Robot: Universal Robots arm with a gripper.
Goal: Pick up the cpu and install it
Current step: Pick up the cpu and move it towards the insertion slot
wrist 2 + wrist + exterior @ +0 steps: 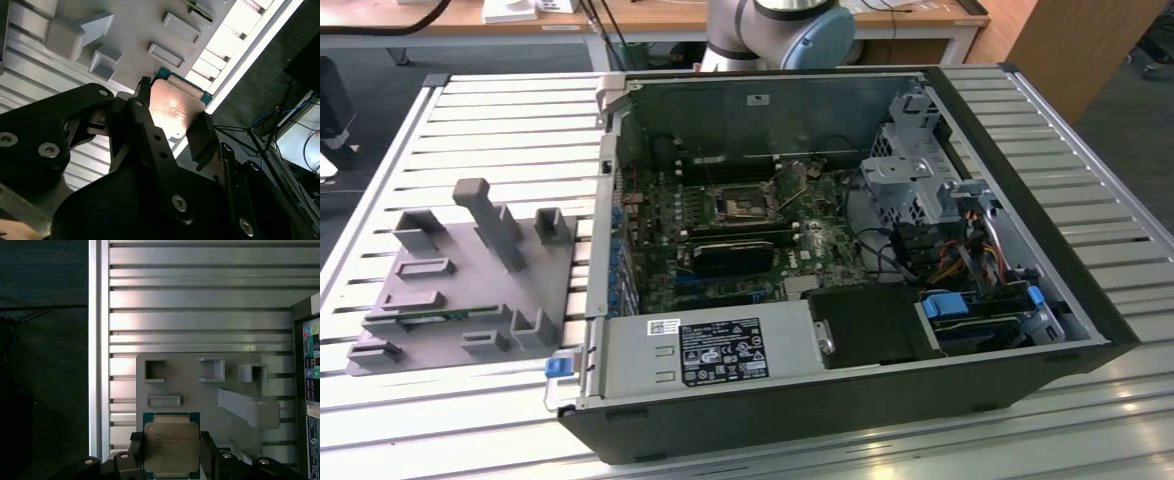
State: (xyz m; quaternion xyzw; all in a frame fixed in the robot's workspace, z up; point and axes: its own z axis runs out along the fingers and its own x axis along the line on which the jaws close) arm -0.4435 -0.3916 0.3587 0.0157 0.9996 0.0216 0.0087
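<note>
While its black fingers [136, 449] press on two opposite edges, the pincer [171, 451] is closed on the cpu [171, 445], a flat square chip with a silver lid and a thin green rim. In both wrist views the cpu sits between the fingertips, with the lid facing the cameras. In the first wrist view part of the chip is covered by the pincer's dark body. In the second wrist view one corner of the cpu [175, 106] disappears behind a finger of the pincer [172, 119], and glare washes over the lid. Behind the chip lies a grey fixture [190, 390] with raised blocks and shallow pockets, resting on the slatted metal tabletop [200, 315]. The cpu hangs clear of the fixture. A sliver of the computer case [311, 375] is cut off at the frame's edge. On the exterior view's left the same fixture [454, 290] stands on the tabletop [494, 130]. The open computer case [854, 250] fills the centre and the exterior view's right. Inside it the motherboard [720, 250] lies partly hidden by cables and drive cages, and its square socket [744, 203] is in the upper middle. At the top centre of that view the arm [781, 30] is cut off by the frame.
</note>
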